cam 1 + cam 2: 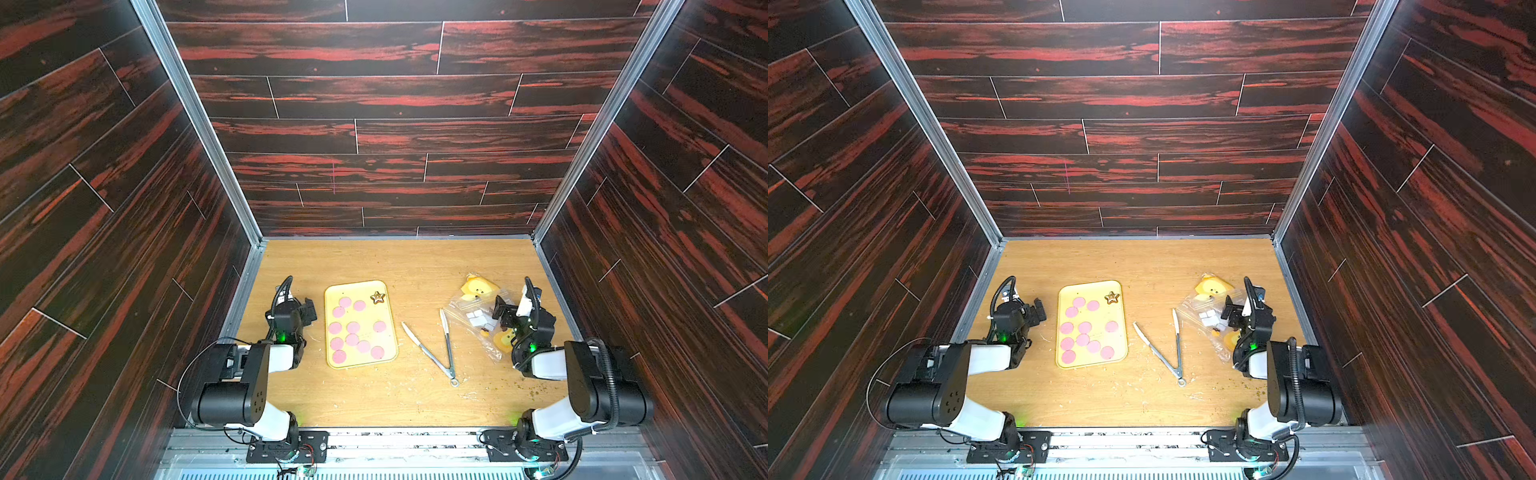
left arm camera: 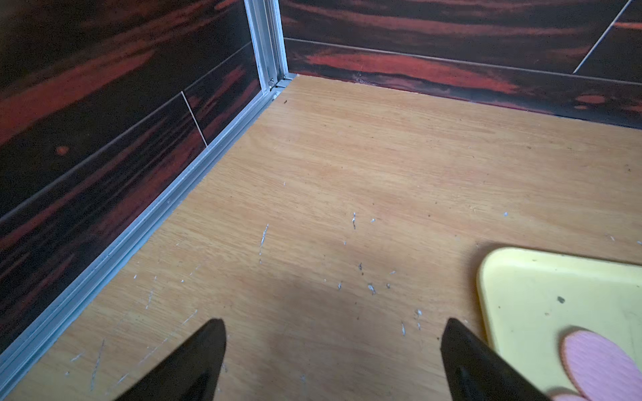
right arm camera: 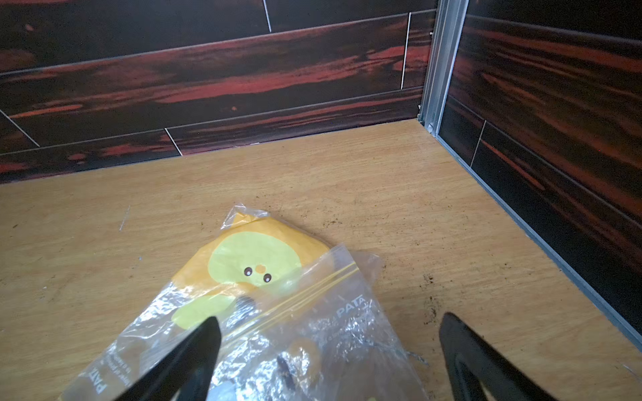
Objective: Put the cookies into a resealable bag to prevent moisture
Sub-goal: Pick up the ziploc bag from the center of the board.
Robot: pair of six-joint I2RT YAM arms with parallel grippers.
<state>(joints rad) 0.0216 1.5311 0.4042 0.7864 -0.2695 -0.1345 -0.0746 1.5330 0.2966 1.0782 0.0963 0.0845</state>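
With the flat round pink cookies (image 1: 353,327) all lying on the yellow rectangular plastic tray (image 1: 388,340), the left gripper (image 2: 333,333) spread empty just beside it and the right gripper (image 3: 330,326) spread over the clear duck-printed resealable bag (image 3: 312,305) well right of it, grasping and opening that bag presumably comes next.

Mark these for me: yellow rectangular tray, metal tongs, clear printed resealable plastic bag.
Yellow rectangular tray (image 1: 337,291): a top view, bare floor near a far corner.
Metal tongs (image 1: 448,347): a top view, mid-length of the arm nearer the bag.
Clear printed resealable plastic bag (image 3: 312,289): right wrist view, yellow zip strip.
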